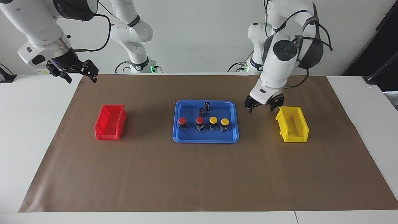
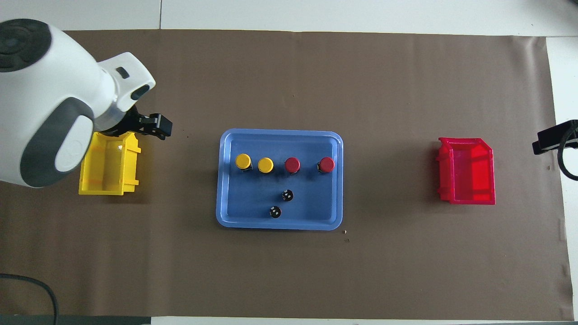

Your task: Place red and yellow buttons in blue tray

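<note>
The blue tray (image 1: 187, 107) lies at the middle of the brown mat and also shows in the overhead view (image 2: 244, 198). Two red buttons (image 1: 182, 121) (image 1: 200, 121) and two yellow buttons (image 1: 213, 120) (image 1: 224, 122) stand in a row in it; the overhead view shows the red ones (image 2: 327, 164) (image 2: 292, 165) and the yellow ones (image 2: 265, 165) (image 2: 243, 161). My left gripper (image 1: 261, 108) is open and empty, raised well above the mat between the tray and the yellow bin. My right gripper (image 1: 81, 79) is open and empty, raised over the middle of the mat's short edge at the right arm's end.
Two dark cylinders with silvery tops (image 1: 207, 106) (image 1: 201, 112) stand in the tray, nearer to the robots than the buttons. An empty yellow bin (image 1: 292, 123) stands toward the left arm's end, an empty red bin (image 1: 110, 122) toward the right arm's end.
</note>
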### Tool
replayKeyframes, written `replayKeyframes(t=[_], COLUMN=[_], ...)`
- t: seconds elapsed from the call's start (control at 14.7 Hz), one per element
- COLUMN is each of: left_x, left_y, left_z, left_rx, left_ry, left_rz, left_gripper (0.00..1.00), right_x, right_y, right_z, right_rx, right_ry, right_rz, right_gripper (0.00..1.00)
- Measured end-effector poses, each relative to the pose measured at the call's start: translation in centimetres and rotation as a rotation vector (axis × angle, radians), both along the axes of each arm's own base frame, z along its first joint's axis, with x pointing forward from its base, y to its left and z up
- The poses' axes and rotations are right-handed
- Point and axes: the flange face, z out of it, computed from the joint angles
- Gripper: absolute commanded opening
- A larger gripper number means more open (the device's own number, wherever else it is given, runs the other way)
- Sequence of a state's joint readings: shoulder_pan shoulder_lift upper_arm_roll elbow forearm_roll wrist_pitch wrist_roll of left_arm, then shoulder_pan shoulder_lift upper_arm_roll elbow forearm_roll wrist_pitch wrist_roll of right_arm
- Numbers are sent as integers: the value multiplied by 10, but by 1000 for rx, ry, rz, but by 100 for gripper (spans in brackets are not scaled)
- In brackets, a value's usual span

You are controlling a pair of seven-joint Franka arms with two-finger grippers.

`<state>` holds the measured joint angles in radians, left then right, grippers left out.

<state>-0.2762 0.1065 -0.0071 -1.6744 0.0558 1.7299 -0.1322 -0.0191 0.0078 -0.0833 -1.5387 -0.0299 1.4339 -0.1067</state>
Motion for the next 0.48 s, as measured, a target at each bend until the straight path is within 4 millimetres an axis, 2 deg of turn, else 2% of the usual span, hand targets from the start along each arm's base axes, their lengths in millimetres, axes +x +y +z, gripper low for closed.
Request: replayKeyframes(t=[0.14, 0.2, 0.34, 0.48], left_x=[6, 5, 1, -4], left_y=[74, 100, 129, 137], left_z=[25, 33, 43, 53], left_rx=[-10, -13, -16, -39], left_ry=[-16, -24, -29, -37], left_rz=[0, 6, 24, 43], left_gripper=[100, 100, 100, 100], right_x=[0, 0, 1, 1], right_y=[1, 1, 5, 11], right_z=[0, 0, 0, 0], right_rx=[-1, -2, -4, -9], right_ry=[0, 0, 0, 1], right_rz=[1, 2, 10, 22], right_gripper=[100, 100, 100, 100])
